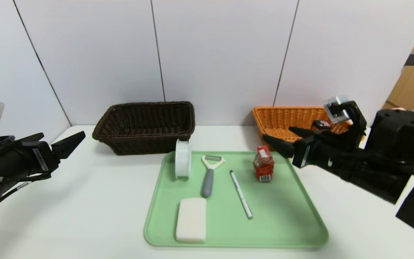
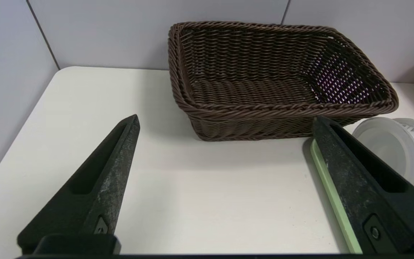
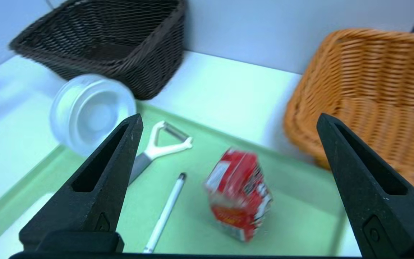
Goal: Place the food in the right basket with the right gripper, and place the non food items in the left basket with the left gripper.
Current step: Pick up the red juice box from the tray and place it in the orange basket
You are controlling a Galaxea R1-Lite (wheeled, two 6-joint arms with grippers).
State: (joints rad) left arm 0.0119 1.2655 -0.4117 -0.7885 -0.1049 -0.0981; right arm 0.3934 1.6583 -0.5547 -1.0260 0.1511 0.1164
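the right gripper [image 1: 282, 141] hung at mid right of the head frame, fingers spread wide and holding nothing, just beside the red carton [image 1: 263, 163] standing at the upper right of the green tray [image 1: 300, 223]. i'd say centre the fingers over the carton before closing, then lift it into the orange basket [image 1: 275, 118] behind. the left gripper [image 1: 67, 144] sat parked far left, open too.

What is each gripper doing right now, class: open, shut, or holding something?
Left gripper: open, empty, parked near the dark basket.
Right gripper: open, empty, above the red carton.
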